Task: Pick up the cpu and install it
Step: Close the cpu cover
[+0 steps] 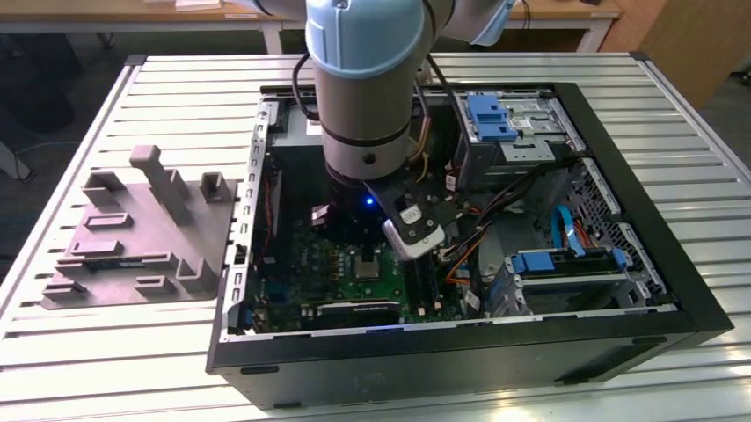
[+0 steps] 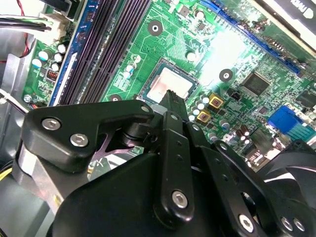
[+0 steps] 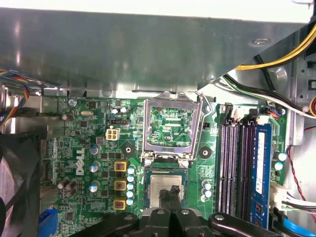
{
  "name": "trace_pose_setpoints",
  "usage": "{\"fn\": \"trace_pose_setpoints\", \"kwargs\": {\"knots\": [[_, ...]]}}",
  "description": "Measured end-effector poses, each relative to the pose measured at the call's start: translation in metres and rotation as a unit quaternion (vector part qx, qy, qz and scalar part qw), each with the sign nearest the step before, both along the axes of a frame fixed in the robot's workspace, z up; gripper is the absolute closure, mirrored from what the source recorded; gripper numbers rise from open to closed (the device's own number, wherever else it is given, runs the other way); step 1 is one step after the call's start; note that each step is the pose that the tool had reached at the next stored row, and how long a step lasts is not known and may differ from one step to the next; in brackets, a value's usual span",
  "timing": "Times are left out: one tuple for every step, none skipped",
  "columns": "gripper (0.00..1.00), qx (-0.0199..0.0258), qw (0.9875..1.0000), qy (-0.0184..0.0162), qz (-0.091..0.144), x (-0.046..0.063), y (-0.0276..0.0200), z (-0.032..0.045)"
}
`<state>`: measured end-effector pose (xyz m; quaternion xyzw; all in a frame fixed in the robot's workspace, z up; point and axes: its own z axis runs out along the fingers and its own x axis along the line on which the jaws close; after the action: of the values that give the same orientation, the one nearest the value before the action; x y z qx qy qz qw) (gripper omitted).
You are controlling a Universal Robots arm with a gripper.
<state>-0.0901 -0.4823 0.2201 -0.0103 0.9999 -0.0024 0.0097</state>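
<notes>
The pincer (image 3: 170, 192) hangs directly over the cpu (image 3: 165, 190), fingertips pressed together at the chip's top; actual contact cannot be confirmed. The cpu lies flat in the socket (image 3: 167, 190) on the green motherboard (image 3: 89, 148). The socket's metal frame (image 3: 173, 129) stands hinged open just beside. The open computer case (image 1: 657, 290) rests on the slatted bench (image 1: 105, 352).

The cpu (image 3: 167, 190) — small, square, dull silver top — lies flat in the motherboard socket
</notes>
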Motion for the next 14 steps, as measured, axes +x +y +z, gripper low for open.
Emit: {"fn": "trace_pose_setpoints", "kwargs": {"knots": [[0.89,0.0000,1.0000,0.0000,0.000,0.000,0.0000,0.0002],[0.89,0.0000,1.0000,0.0000,0.000,0.000,0.0000,0.0003],[0.89,0.0000,1.0000,0.0000,0.000,0.000,0.0000,0.0005],[0.89,0.0000,1.0000,0.0000,0.000,0.000,0.0000,0.0007],[0.89,0.0000,1.0000,0.0000,0.000,0.000,0.0000,0.0008],[0.89,-0.0002,1.0000,0.0001,0.000,0.000,0.0000,0.0015],[0.89,-0.0001,1.0000,0.0001,0.000,0.000,-0.0001,0.0030],[0.89,-0.0001,1.0000,0.0001,0.000,0.000,0.0000,0.0050],[0.89,0.0000,1.0000,0.0000,0.000,0.000,0.0000,0.0077],[0.89,0.0000,1.0000,0.0000,0.000,0.000,0.0000,0.0110],[0.89,0.0000,1.0000,0.0000,0.000,0.000,0.0000,0.0143],[0.89,0.0000,1.0000,0.0000,0.000,0.000,0.0000,0.0175],[0.89,-0.0001,1.0000,0.0000,0.000,0.000,0.0001,0.0212],[0.89,0.0000,1.0000,0.0000,0.000,0.000,0.0003,0.0247]]}}
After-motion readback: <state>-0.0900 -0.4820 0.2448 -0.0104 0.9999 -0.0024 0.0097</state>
